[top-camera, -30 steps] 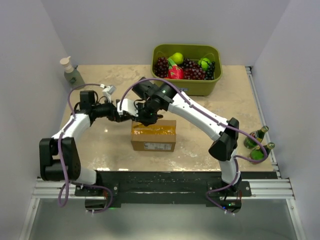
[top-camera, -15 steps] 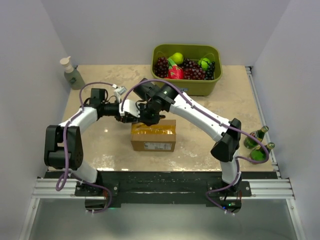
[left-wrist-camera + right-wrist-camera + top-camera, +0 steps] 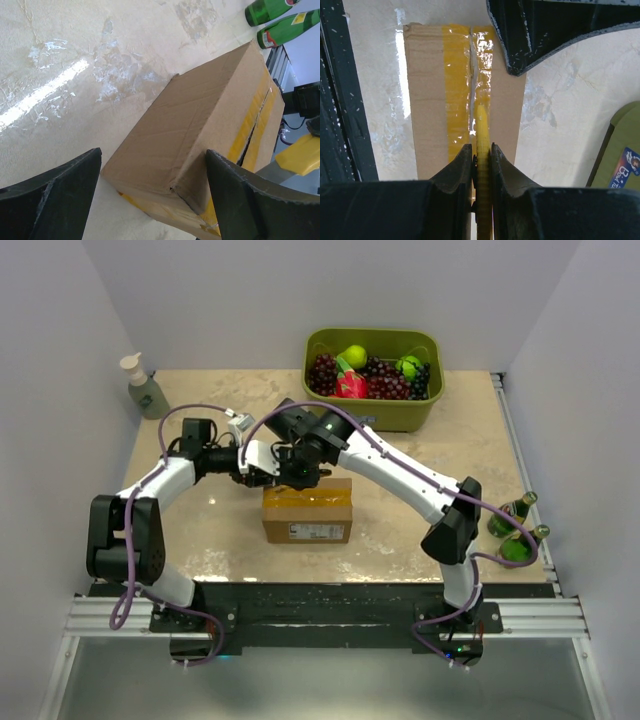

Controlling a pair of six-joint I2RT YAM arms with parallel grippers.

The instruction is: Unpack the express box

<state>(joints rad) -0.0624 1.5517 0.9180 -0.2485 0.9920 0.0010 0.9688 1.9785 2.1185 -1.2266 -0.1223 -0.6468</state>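
1. Where the overhead view centres, the express box sits flat on the tan table. It has yellow tape along its top seam and a white label strip on its near side.
2. Left gripper: released, jaws spread wide and straddling the box's left end. Contact can't be told.
3. Right gripper: clenched on a thin yellow tool, which points down the taped seam.
4. Left wrist view: a dark gap runs along that seam.
5. Green fruit bin sits upper centre-right, soap dispenser upper left, and green bottles at the right edge.
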